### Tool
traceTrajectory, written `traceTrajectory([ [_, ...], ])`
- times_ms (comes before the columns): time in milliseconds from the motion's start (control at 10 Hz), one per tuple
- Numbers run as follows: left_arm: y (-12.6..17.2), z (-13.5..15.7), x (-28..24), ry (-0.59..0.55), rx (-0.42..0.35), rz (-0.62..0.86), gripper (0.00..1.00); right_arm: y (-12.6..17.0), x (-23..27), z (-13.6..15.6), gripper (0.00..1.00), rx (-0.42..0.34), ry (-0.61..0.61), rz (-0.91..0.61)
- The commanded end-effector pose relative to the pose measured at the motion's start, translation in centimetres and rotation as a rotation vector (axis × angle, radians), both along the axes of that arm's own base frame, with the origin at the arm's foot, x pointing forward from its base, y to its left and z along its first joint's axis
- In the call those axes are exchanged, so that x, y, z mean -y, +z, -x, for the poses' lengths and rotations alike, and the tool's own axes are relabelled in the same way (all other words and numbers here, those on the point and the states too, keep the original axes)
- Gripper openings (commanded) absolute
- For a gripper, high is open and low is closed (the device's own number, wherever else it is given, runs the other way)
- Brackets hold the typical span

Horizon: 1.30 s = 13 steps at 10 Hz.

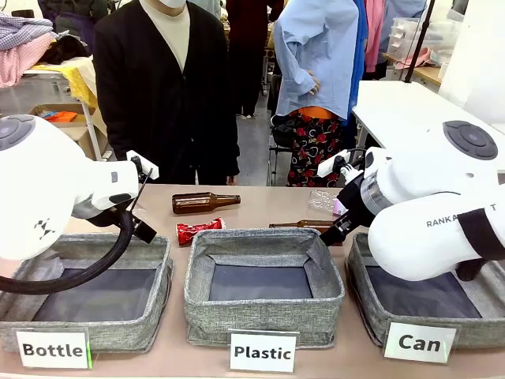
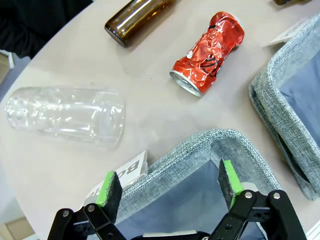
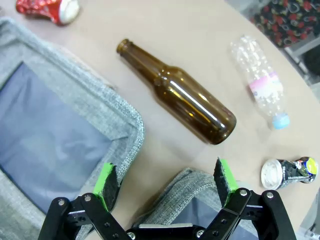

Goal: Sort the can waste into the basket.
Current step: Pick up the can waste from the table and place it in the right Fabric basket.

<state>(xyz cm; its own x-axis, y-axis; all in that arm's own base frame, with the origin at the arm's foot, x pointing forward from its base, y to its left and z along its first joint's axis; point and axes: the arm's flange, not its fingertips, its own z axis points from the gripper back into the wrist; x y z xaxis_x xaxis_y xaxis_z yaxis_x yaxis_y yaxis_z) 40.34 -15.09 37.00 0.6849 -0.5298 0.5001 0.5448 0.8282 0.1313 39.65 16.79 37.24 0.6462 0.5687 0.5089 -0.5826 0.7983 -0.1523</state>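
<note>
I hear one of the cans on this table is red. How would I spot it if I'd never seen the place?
Find the middle grey bin, labelled "Plastic". Just behind its far left corner lies the red can, on its side. It is crushed and shiny, unlike the smooth brown glass bottle lying beyond it.

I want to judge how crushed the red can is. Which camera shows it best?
The left wrist view: the red can lies whole and close, dents and open end plain. The front view shows it small, beyond the middle basket's far rim. The right wrist view crops it at the top edge.
</note>
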Motion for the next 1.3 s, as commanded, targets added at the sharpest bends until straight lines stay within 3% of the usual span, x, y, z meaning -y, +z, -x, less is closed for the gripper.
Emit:
traceTrajectory([
  [0, 2.6, 1.0, 1.2, -0.018, -0.001, 0.037, 1.00, 2.1, -0.1, 0.5, 1.00, 0.006, -0.001, -0.001],
  [100, 6.4, 2.5, 2.8, 0.006, -0.022, 0.155, 1.00, 4.9, 0.2, 1.7, 1.00, 0.001, 0.012, -0.064],
  [200, 10.6, 4.8, 4.1, 0.011, -0.102, 0.259, 1.00, 8.5, 1.0, 3.3, 1.00, -0.033, 0.017, -0.194],
  [300, 13.8, 6.6, 3.9, 0.013, -0.140, 0.352, 1.00, 11.3, 2.3, 4.3, 1.00, -0.087, -0.092, -0.303],
  [400, 16.2, 8.5, 1.9, 0.016, -0.158, 0.451, 1.00, 13.5, 4.5, 5.6, 1.00, -0.207, -0.086, -0.437],
  [500, 18.0, 9.9, -1.7, -0.041, -0.237, 0.575, 1.00, 14.8, 7.6, 6.4, 1.00, -0.269, -0.143, -0.563],
  [600, 18.3, 11.4, -6.6, -0.062, -0.250, 0.713, 1.00, 15.3, 12.4, 7.2, 1.00, -0.307, -0.129, -0.713],
  [700, 17.0, 12.6, -11.2, -0.027, -0.240, 0.833, 1.00, 14.9, 16.9, 7.3, 1.00, -0.321, -0.199, -0.831],
  [900, 13.4, 12.7, -20.4, 0.170, -0.213, 1.088, 1.00, 12.4, 24.4, 6.6, 1.00, -0.360, -0.352, -1.064],
  [1100, 6.6, 13.3, -26.9, 0.485, -0.219, 1.380, 1.00, 8.7, 31.4, 6.5, 1.00, -0.368, -0.484, -1.297],
  [1200, 4.4, 14.2, -27.1, 0.659, -0.217, 1.442, 1.00, 7.4, 34.3, 7.0, 1.00, -0.308, -0.593, -1.402],
])
